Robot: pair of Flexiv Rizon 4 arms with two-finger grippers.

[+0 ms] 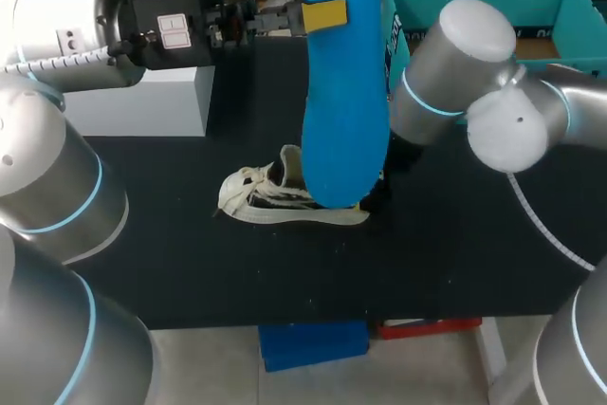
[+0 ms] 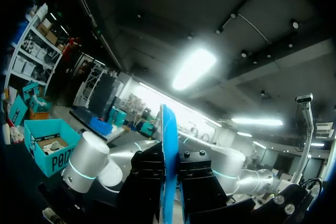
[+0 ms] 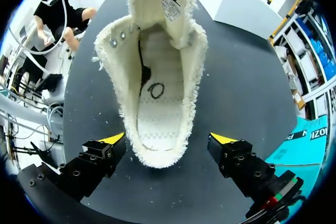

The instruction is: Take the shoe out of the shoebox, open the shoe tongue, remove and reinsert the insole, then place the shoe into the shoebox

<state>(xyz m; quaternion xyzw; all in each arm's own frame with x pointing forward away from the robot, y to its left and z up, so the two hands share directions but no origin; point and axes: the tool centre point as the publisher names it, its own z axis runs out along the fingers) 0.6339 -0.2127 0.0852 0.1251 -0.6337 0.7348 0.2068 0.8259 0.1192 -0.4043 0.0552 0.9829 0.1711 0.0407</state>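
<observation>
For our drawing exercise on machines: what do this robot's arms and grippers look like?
The left arm and right arm are fat silver-grey tubes with rounded joints, thin light-blue rings and white ribbed cables. The left gripper and right gripper are black bolted blocks with yellow fingertips.

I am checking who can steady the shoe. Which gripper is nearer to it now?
Right. The right gripper is open astride one end of the shoe; the left gripper is higher up, apart from it, shut on the blue insole.
</observation>
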